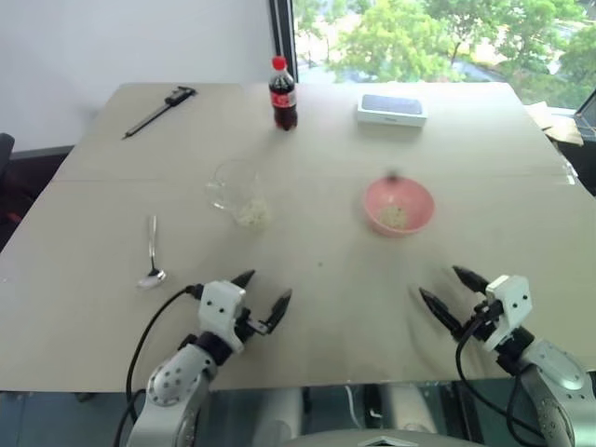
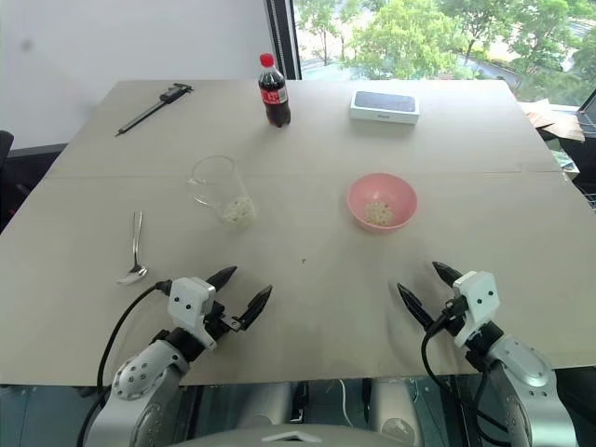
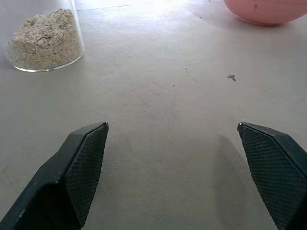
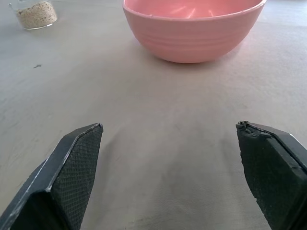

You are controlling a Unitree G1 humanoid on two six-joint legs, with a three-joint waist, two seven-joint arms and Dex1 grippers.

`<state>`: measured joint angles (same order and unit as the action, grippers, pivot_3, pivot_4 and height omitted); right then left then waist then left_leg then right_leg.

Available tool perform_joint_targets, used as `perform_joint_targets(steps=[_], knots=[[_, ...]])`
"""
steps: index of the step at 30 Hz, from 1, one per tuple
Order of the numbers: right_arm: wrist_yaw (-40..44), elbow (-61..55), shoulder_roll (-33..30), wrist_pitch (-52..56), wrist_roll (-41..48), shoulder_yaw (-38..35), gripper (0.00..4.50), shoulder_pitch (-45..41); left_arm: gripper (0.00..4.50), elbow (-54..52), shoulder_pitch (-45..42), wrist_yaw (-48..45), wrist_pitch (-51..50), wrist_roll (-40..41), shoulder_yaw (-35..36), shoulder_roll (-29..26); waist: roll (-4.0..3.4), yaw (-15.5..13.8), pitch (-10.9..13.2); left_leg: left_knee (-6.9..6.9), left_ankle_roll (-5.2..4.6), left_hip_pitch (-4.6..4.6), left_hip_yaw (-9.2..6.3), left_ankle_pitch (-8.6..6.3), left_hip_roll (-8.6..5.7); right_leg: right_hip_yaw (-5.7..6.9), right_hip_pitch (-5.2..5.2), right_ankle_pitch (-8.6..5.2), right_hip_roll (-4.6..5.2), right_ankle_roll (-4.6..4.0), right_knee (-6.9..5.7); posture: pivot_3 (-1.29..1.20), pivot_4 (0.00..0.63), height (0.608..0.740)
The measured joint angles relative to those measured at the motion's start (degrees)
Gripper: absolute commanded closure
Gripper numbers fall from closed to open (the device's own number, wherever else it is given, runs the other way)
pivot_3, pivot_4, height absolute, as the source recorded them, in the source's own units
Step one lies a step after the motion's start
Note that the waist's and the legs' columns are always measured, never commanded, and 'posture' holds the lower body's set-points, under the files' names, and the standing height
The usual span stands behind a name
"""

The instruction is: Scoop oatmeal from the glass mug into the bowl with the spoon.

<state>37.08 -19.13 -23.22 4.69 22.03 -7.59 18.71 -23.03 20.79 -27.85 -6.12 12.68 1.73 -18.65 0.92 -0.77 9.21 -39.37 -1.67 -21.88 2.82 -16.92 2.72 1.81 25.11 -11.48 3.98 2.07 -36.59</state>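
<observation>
A clear glass mug (image 2: 219, 191) stands left of the table's middle, with pale oatmeal (image 2: 239, 211) at its bottom. To its right sits the pink bowl (image 2: 382, 202), holding a small clump of oatmeal (image 2: 379, 214). The silver spoon (image 2: 135, 250) lies flat on the table at the left, bowl end toward me. My left gripper (image 2: 245, 288) is open and empty near the front edge, right of the spoon. On the front right, my right gripper (image 2: 426, 284) is open and empty, short of the bowl.
A cola bottle (image 2: 273, 91) with a red cap stands at the back centre. A white box (image 2: 384, 106) lies to its right and a dark caliper (image 2: 154, 108) at the back left. The table's front edge (image 2: 298, 377) runs just below both grippers.
</observation>
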Motion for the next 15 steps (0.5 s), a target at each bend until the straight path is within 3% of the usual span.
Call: perform_joint_targets(steps=[15], knots=[[0.3,0.2,0.0,0.2,0.0,0.2,0.02,-0.2,0.0,-0.2,0.8,0.5,0.4,0.2,0.1,0.1,0.0,0.0,0.0,0.0,0.0,0.0,0.0,0.0,0.0,0.0,0.0,0.0,0.0,0.0,0.0,0.0,0.15,0.74]])
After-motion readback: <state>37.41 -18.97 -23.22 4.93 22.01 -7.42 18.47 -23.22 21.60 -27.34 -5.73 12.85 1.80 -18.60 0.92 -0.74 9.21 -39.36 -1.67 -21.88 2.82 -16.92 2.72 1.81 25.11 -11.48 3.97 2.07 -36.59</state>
